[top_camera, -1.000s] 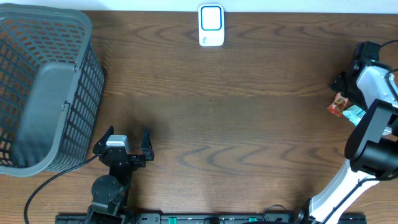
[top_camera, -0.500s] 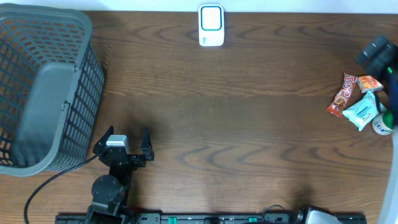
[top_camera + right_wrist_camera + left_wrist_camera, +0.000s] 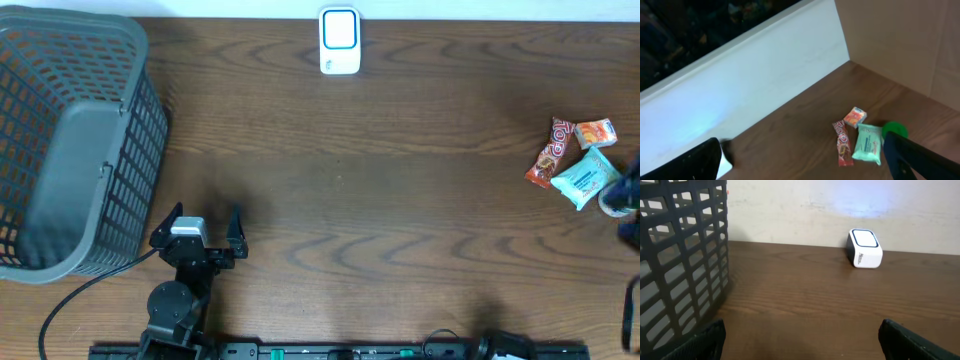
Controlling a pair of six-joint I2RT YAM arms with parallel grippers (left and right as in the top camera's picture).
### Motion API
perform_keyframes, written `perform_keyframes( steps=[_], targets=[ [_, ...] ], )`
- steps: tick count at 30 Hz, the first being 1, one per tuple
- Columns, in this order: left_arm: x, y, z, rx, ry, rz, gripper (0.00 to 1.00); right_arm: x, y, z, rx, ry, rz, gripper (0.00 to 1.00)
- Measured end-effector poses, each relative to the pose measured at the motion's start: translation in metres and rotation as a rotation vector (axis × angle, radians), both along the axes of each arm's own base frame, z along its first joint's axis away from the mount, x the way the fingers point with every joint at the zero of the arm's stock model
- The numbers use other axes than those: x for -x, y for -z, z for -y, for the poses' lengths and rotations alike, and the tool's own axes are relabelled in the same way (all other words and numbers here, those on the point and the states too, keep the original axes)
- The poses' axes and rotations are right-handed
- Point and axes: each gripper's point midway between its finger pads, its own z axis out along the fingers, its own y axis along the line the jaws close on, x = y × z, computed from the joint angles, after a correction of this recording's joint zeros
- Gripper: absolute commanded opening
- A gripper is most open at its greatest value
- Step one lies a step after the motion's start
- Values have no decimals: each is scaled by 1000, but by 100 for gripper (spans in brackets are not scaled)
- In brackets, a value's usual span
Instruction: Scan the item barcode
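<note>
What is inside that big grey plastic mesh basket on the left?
Nothing shows inside the grey plastic mesh basket: from overhead only its bare grey floor is visible. Its left edge runs out of frame, so that strip is unseen.

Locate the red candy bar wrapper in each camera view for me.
Overhead: red candy bar wrapper lies near the right edge, about mid-height.
Left wrist: not in view.
Right wrist: lower part, right of centre.
Shared landmark: the mint-green packet sits just right of it in both views.
</note>
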Motion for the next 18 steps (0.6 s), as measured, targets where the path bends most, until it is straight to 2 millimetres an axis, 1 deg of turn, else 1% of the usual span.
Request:
perform_keyframes(
  steps=[2, 3, 7, 8, 14, 18],
  targets=[
    [0, 0, 0, 0, 0, 0, 98, 15, 4, -4, -2, 0, -7, 99],
    [0, 0, 0, 0, 0, 0, 98, 26, 9, -7, -6, 0, -20, 99],
    [0, 0, 0, 0, 0, 0, 98, 52, 24, -15, -15, -2, -53, 99],
    [0, 0, 0, 0, 0, 0, 98, 63, 27, -18, -14, -2, -52, 99],
    [0, 0, 0, 0, 0, 0, 98, 110, 32, -31, 4, -8, 13, 99],
    [0, 0, 0, 0, 0, 0, 98, 133, 32, -39, 22, -65, 80, 99]
  ],
)
